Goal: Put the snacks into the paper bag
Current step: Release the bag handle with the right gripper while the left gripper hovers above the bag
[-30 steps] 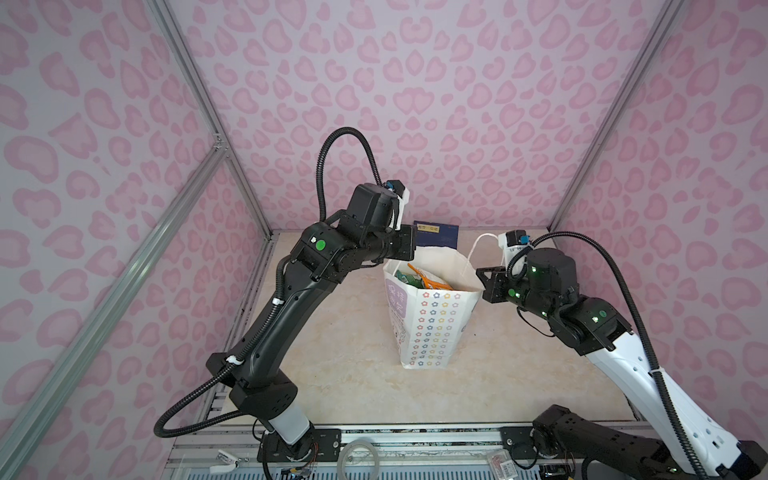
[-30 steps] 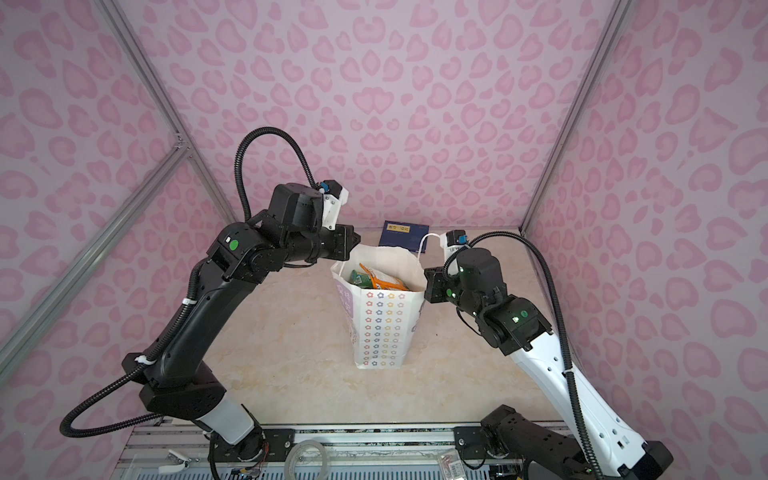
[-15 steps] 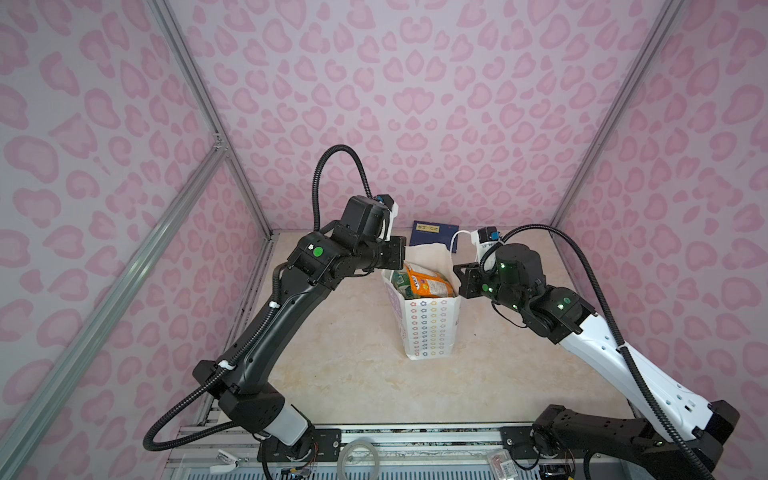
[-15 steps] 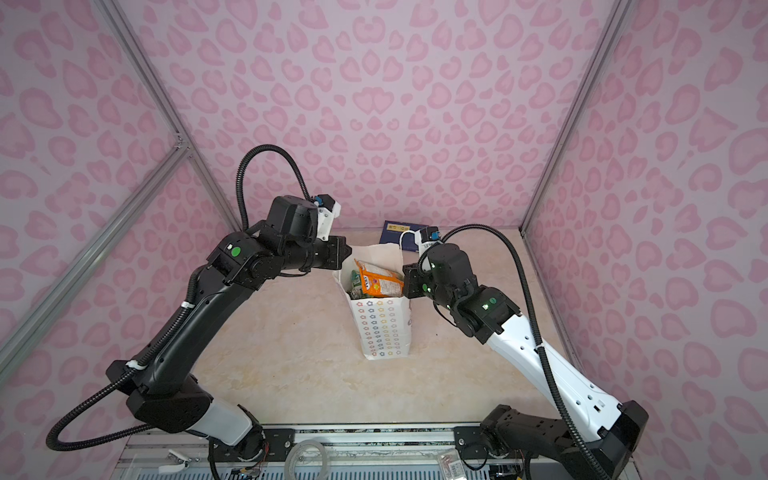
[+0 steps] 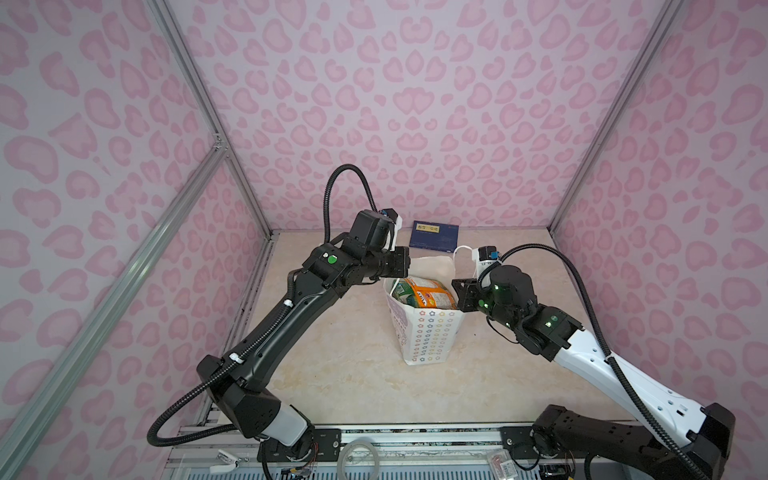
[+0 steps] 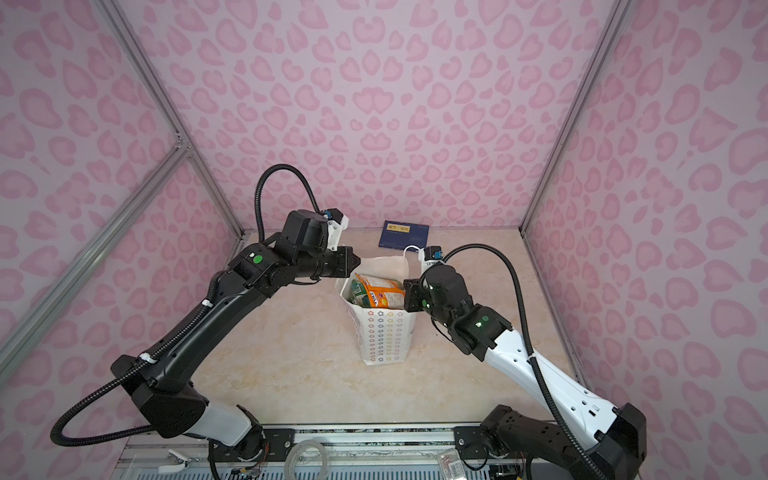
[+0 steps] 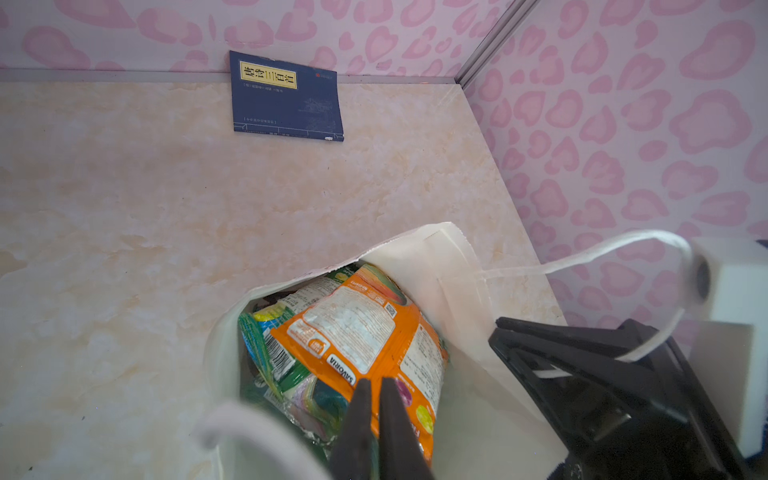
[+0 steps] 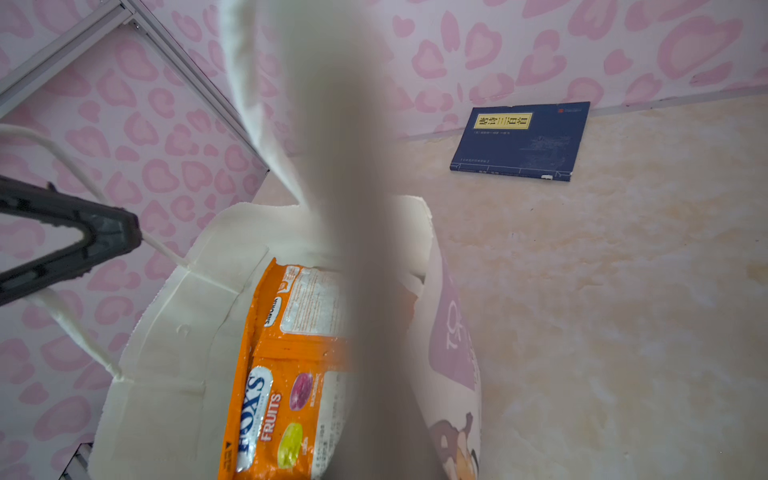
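Left gripper (image 7: pixel 376 384), jaws newly parted slightly, and right gripper (image 7: pixel 505 336), state hidden by white cord handle (image 7: pixel 582 259), flank the lowered flower-printed paper bag (image 5: pixel 428 336); dark blue card (image 5: pixel 434 237) farther back.

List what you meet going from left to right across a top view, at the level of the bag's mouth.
Left gripper → bag, with snacks inside → right gripper. The book is left out: it lies behind the bag, within the same stretch.
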`<act>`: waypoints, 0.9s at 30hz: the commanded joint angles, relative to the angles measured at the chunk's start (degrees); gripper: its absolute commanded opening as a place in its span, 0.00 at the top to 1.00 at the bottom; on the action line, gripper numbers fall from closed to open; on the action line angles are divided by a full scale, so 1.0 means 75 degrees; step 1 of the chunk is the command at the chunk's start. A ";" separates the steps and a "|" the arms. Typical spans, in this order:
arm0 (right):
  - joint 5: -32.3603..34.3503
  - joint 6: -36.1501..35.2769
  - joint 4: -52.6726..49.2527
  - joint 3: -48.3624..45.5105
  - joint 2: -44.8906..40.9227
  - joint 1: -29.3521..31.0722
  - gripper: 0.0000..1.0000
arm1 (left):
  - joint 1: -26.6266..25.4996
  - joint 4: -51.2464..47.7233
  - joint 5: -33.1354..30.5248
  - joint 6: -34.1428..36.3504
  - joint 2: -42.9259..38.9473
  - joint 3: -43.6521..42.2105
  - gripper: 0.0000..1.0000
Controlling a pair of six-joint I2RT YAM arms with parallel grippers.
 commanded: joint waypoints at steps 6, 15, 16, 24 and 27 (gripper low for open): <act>0.0133 0.0096 0.0058 0.0298 -0.0185 0.0008 0.43 | 0.0016 0.0294 -0.0048 -0.0180 -0.0509 -0.0039 0.29; 0.0279 0.0382 -0.0583 0.0662 -0.0351 0.0023 0.06 | 0.0027 -0.0128 0.0315 0.0055 -0.0885 0.0028 0.03; 0.0383 0.0426 -0.0653 0.0688 -0.0409 0.0029 0.02 | 0.0027 -0.0171 0.0279 0.0077 -0.0945 -0.0019 0.03; 0.0872 0.0424 -0.1230 0.1146 -0.0525 0.0023 0.02 | 0.0028 -0.0657 0.0576 0.0437 -0.1199 0.0044 0.03; 0.1003 0.0379 -0.1317 0.1230 -0.0644 0.0025 0.02 | 0.0028 -0.0868 0.0282 0.0487 -0.1396 -0.0019 0.03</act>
